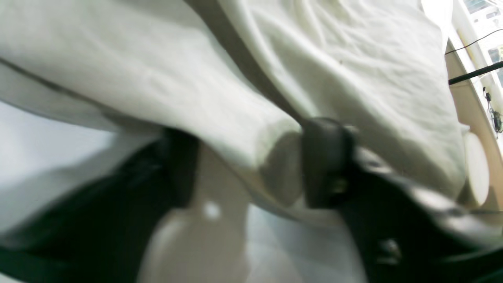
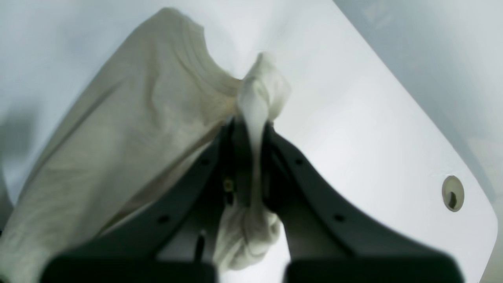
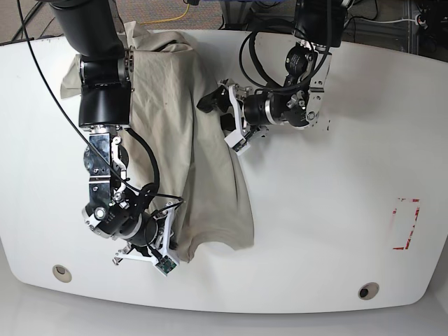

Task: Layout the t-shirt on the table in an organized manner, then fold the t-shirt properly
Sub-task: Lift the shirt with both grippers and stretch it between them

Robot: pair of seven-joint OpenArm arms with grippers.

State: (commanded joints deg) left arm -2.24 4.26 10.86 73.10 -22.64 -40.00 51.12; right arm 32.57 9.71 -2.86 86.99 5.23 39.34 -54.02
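The beige t-shirt (image 3: 182, 140) lies wrinkled and bunched lengthwise on the left half of the white table (image 3: 315, 210), its far end draped against the right arm's upper link. My right gripper (image 3: 171, 234) is at the shirt's near end; in the right wrist view the right gripper (image 2: 251, 129) is shut on a pinched bunch of the t-shirt (image 2: 137, 118) beside the neckline, above the table (image 2: 353, 118). My left gripper (image 3: 213, 105) is at the shirt's right edge near the far end. In the blurred left wrist view the left gripper (image 1: 255, 169) is open around a thick fold of the t-shirt (image 1: 353, 78).
A red tape rectangle (image 3: 406, 224) marks the table's right side. Grommet holes sit near the front edge at the left (image 3: 61, 271) and right (image 3: 367, 290); one grommet hole (image 2: 452, 193) shows by the rounded corner. Cables hang around the left arm (image 3: 280, 105).
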